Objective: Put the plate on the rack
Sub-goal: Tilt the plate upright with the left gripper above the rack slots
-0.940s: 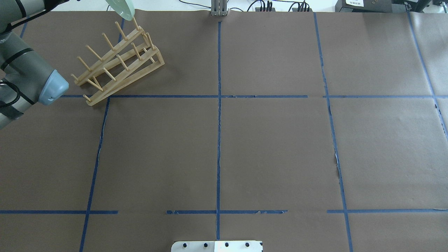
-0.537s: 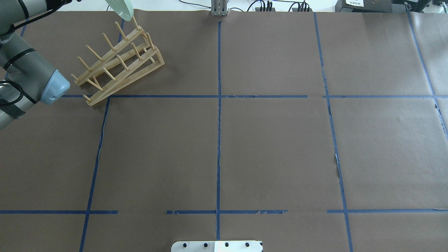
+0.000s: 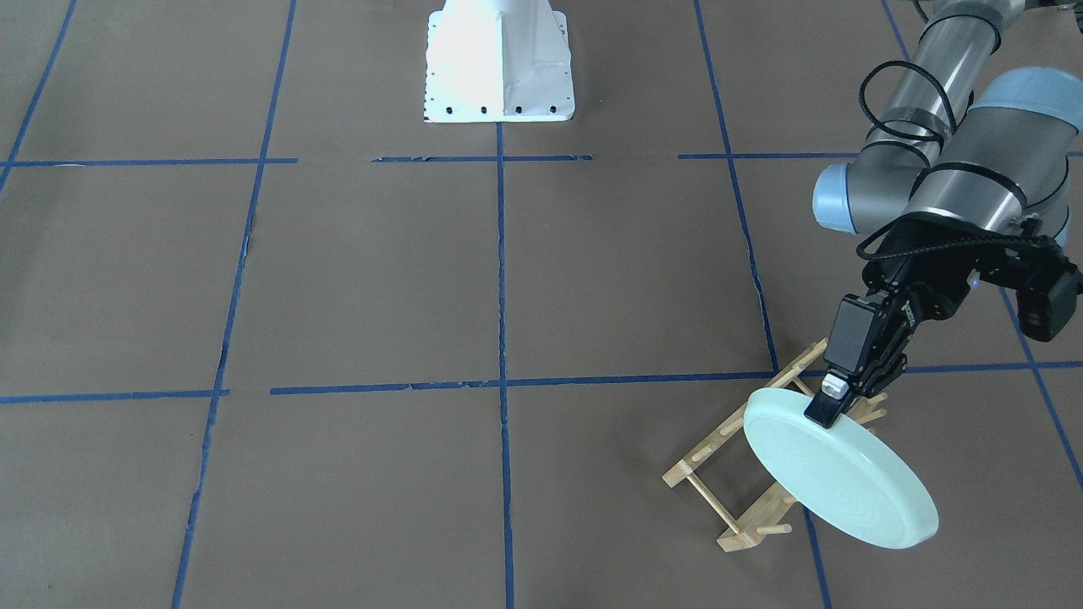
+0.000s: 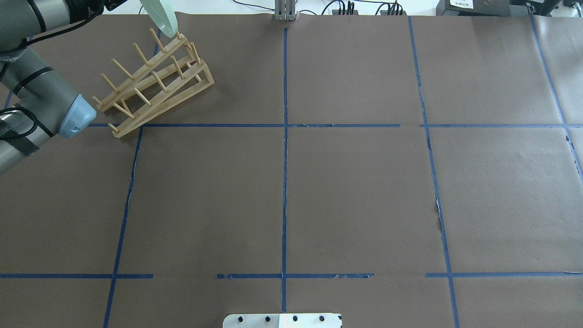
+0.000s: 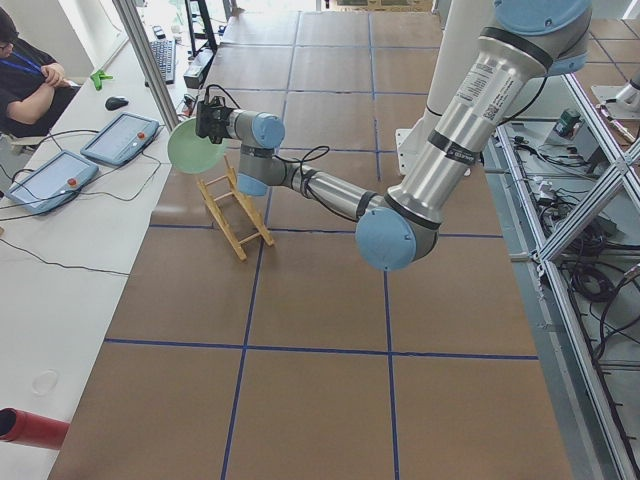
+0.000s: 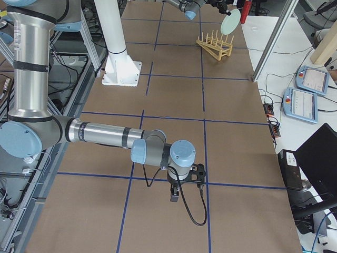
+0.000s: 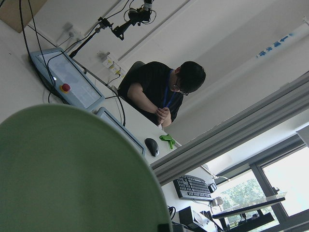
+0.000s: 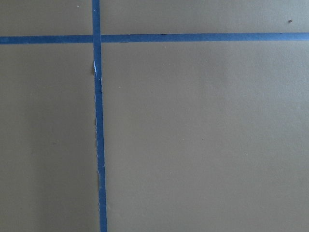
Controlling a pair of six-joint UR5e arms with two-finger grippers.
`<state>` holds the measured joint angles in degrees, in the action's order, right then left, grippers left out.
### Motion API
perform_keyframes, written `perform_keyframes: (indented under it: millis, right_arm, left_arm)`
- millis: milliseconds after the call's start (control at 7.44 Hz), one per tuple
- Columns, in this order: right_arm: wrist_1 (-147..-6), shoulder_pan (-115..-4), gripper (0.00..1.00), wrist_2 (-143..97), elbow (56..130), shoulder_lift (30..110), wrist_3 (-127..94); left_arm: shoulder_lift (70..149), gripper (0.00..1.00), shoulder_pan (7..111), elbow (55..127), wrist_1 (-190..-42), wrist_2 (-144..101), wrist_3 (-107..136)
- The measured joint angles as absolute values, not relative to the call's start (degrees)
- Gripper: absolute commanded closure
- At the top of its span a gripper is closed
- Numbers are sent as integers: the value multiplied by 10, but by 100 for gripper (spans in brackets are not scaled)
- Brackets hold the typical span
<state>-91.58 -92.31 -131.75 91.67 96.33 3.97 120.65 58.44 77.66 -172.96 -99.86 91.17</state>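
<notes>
The pale mint-green plate (image 3: 846, 482) hangs tilted on edge over the end of the bamboo rack (image 3: 719, 440) farthest from the robot. My left gripper (image 3: 825, 406) is shut on the plate's upper rim. In the overhead view the plate's lower edge (image 4: 160, 17) is right at the rack's (image 4: 155, 82) end pegs; I cannot tell if it touches them. The plate fills the lower left of the left wrist view (image 7: 72, 174). My right gripper (image 6: 176, 195) shows only in the exterior right view, low over the table; I cannot tell whether it is open or shut.
The table is covered in brown paper with blue tape lines (image 4: 284, 136). The robot's white base (image 3: 497, 59) stands at the table's robot side. Past the table's far edge are tablets (image 5: 120, 138) and a seated person (image 5: 25, 80).
The plate has come down a little toward the rack's end pegs. The left arm's elbow has shifted slightly right and forward.
</notes>
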Motion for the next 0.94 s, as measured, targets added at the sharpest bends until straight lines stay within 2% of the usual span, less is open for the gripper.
perform_keyframes:
  millis: [940]
  right_arm:
    - [-916,-923,0,-1317,917,963,40]
  left_arm:
    - [1206,100,550,752,-1746,-986,911]
